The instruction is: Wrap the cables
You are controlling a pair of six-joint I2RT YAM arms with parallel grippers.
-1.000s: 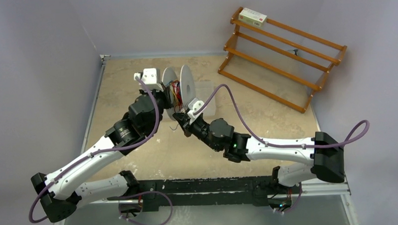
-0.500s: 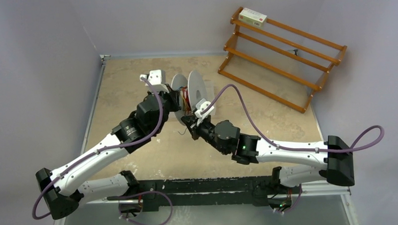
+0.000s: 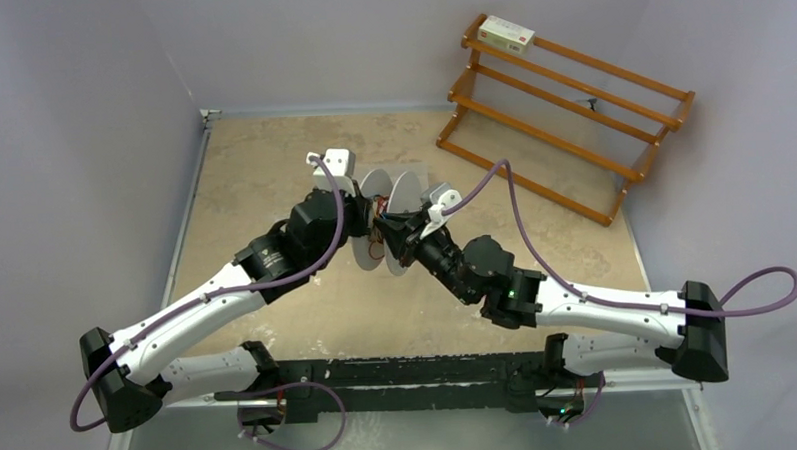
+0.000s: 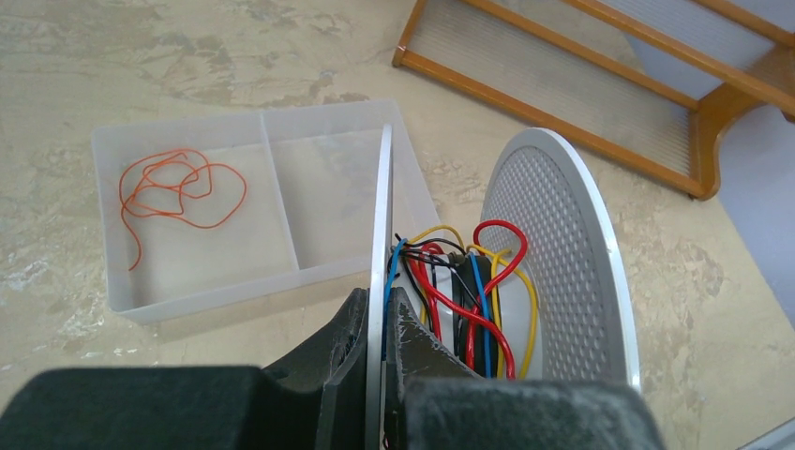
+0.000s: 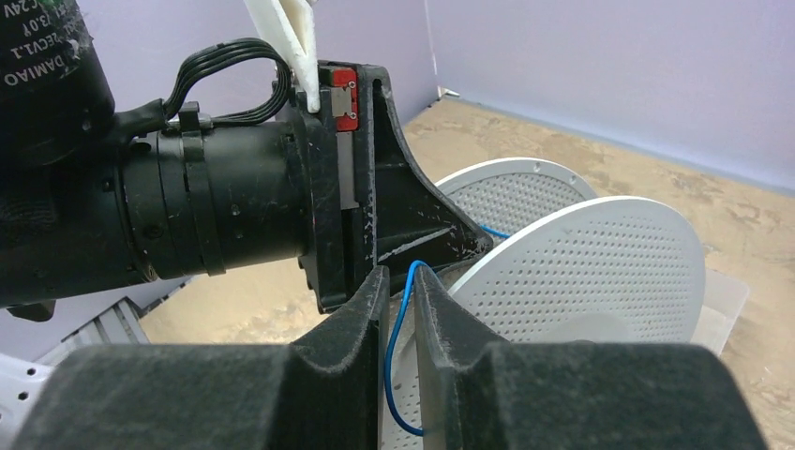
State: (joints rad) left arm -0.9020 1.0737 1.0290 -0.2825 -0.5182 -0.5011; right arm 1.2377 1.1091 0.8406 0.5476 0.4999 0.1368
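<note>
Hanging between right claw (image 5: 398, 278) fingers, blue cable (image 5: 393, 342)

The spool (image 4: 562, 244) is matt perforated plastic, the cables (image 4: 469, 300) glossy-sheathed, the tray (image 4: 225, 286) translucent plastic, the rack (image 4: 712, 131) varnished wood.

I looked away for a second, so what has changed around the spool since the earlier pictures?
Both arms and the spool moved right, the left gripper and the spool also nearer the bases. The left gripper stays clamped on one flange; the right gripper has the blue cable between slightly parted jaws. The wooden rack has not moved.
</note>
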